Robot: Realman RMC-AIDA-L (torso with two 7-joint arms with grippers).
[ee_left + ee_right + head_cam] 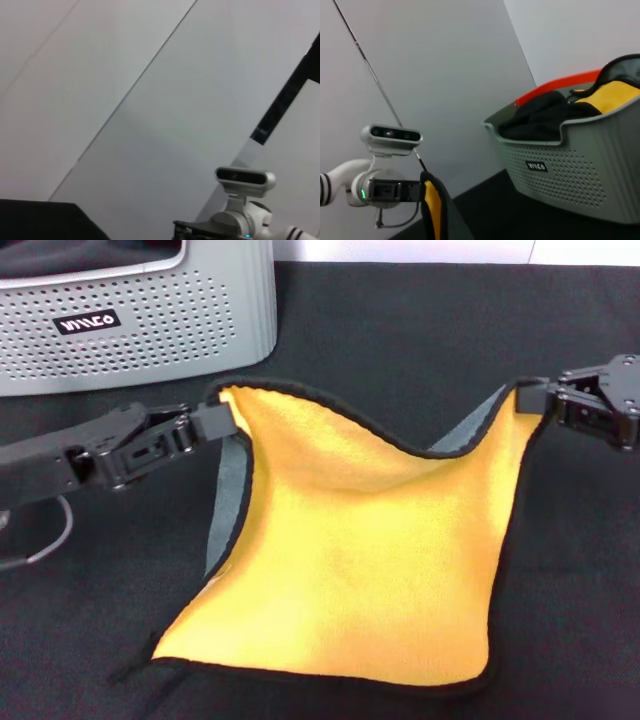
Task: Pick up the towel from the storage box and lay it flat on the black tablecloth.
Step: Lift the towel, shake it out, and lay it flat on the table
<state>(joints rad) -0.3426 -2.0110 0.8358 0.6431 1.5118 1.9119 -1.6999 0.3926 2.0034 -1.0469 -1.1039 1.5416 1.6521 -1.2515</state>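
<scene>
The towel (360,560), yellow-orange side up with a black hem, hangs stretched between my two grippers. Its near edge rests on the black tablecloth (420,330), and grey underside shows at both upper corners. My left gripper (222,421) is shut on the towel's far left corner. My right gripper (528,397) is shut on the far right corner. Both corners are held high above the cloth. The storage box (150,330) stands at the far left, behind the left arm. The right wrist view shows the box (580,170) and the left gripper (420,191) pinching the towel corner (433,210).
The box holds other cloths: a black one (540,117) and a yellow one (615,95). A cable loop (50,540) hangs below my left arm. A white wall stands behind the table.
</scene>
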